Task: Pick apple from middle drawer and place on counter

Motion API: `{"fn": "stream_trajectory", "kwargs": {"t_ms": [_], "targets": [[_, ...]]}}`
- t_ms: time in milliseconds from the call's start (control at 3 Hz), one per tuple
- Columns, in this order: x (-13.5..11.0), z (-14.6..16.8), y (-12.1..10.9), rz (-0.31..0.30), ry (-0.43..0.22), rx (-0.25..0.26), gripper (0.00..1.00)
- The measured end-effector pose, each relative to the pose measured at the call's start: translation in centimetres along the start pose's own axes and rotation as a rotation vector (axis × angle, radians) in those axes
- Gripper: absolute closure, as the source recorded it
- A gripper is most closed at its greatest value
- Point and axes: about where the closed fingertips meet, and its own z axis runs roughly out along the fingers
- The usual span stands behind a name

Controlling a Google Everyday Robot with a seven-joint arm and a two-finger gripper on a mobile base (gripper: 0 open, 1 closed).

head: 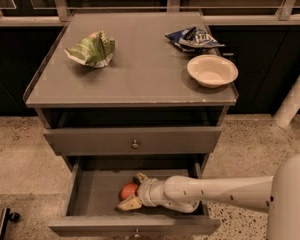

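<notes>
Catches the middle drawer [95,194] pulled out at the foot of the grey cabinet, with only the top of its knob [135,232] visible at the bottom edge. Shows the robot's white arm [225,189] stretched almost level from a rounded white body [290,199] at the lower right, crossing the drawer's right wall and pointing left into the tray. Finds the pincer [129,190] at the arm's tip, low inside the drawer and released, its tan fingers [131,203] spread in a wide V. Places the apple [128,189], small and red-orange, on the drawer floor in the mouth of that V, one finger behind it and one in front. Cannot tell whether either finger touches the skin.

Moves up to the upper drawer [90,141], shut flush, with a round metal knob [135,144] at its centre and a dark open gap above it.

Reaches the table [140,79], a matte grey top with a thin raised rim. Sets a crumpled green bag [92,49] near the left side, a white bowl [212,70] close to the right edge, and a crumpled blue bag [192,36] just behind the bowl. Picks out pale lettering on the blue bag, too blurred to read, and no legible writing on the green one.
</notes>
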Motion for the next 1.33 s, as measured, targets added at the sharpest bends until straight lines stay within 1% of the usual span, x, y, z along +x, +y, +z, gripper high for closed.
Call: {"fn": "stream_trajectory", "kwargs": {"t_ms": [1000,1333], "targets": [[0.00,0.01,0.01,0.000,0.000,0.000,0.87],[0.00,0.01,0.01,0.000,0.000,0.000,1.00]]}}
